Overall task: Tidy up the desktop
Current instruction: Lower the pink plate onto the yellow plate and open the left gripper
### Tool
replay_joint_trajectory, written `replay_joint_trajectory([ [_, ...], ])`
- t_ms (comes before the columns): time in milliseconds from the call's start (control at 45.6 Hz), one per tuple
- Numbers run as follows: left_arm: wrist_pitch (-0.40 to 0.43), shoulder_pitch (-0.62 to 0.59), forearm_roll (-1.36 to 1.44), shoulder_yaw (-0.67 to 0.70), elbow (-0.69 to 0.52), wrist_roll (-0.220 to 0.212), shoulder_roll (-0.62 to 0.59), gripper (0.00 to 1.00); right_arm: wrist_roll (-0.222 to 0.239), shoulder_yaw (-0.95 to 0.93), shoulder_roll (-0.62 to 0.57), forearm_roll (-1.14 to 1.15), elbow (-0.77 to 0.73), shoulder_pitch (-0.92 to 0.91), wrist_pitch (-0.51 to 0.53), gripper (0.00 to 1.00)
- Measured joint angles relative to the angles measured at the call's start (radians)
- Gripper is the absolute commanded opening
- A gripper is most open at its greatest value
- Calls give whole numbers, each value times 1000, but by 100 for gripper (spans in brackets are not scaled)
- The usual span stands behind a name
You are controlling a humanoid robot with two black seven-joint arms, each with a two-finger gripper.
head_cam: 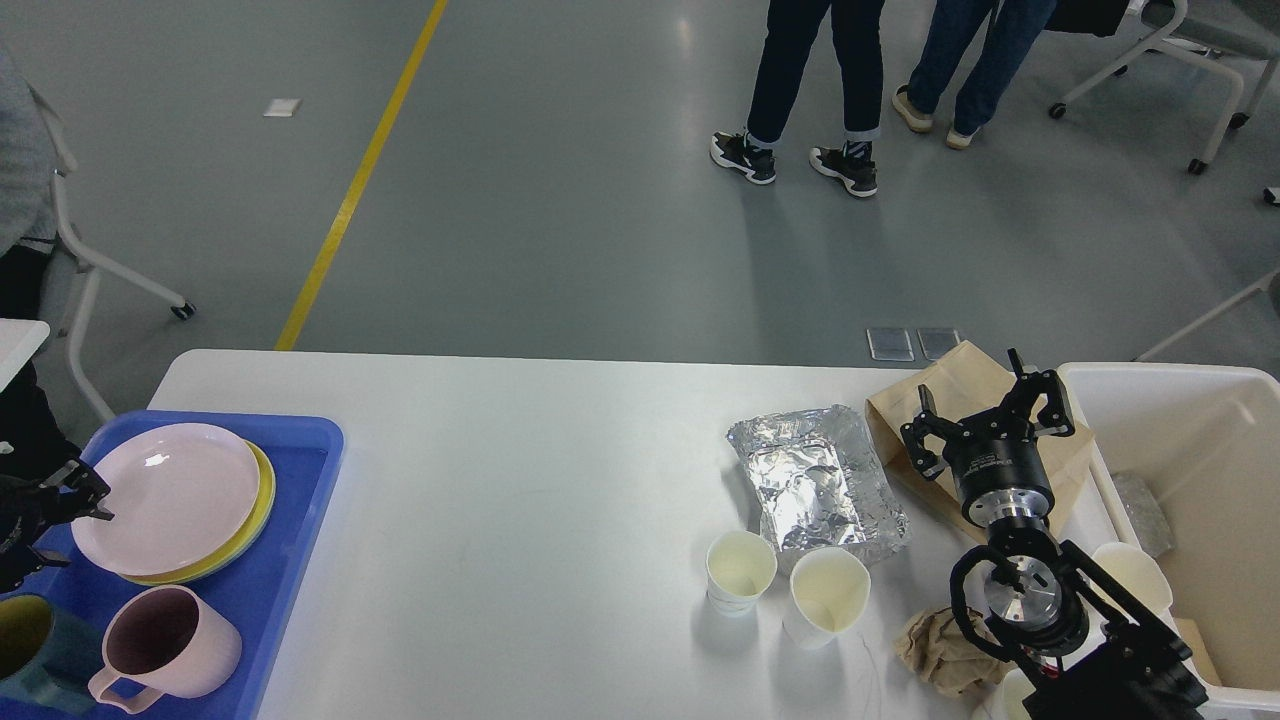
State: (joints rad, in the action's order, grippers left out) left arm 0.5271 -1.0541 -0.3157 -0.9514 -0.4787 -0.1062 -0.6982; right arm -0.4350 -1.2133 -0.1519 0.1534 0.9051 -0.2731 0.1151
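The white table [520,480] is filling the lower view, carrying at its left edge a blue tray [300,520] holding stacked plates [165,497] and a pink mug [165,645], while the right gripper [985,410], fingers spread open, is hovering over a paper bag [950,385] beside the bin [1200,460]; left gripper [75,490] fingers visible at the far left.

smooth white desktop [520,480], crinkly foil tray [820,480], matt paper bag [960,400], glossy plastic bin [1200,440]

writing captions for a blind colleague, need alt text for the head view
The right claw hovers open over a brown paper bag on the white desktop, beside a foil tray, two paper cups and a cream bin; a blue tray of plates sits left.
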Motion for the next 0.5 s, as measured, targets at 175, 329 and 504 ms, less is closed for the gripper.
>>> replay_joint_trajectory([
  [175, 16, -23, 1, -4, -1, -10, -7, 93, 0, 0, 0, 0, 0, 0, 0, 100],
  [329, 20, -105, 1, -16, -1, -16, -28, 95, 0, 0, 0, 0, 0, 0, 0, 100],
  [504, 20, -189, 1, -8, -5, -16, -48, 96, 0, 0, 0, 0, 0, 0, 0, 100],
])
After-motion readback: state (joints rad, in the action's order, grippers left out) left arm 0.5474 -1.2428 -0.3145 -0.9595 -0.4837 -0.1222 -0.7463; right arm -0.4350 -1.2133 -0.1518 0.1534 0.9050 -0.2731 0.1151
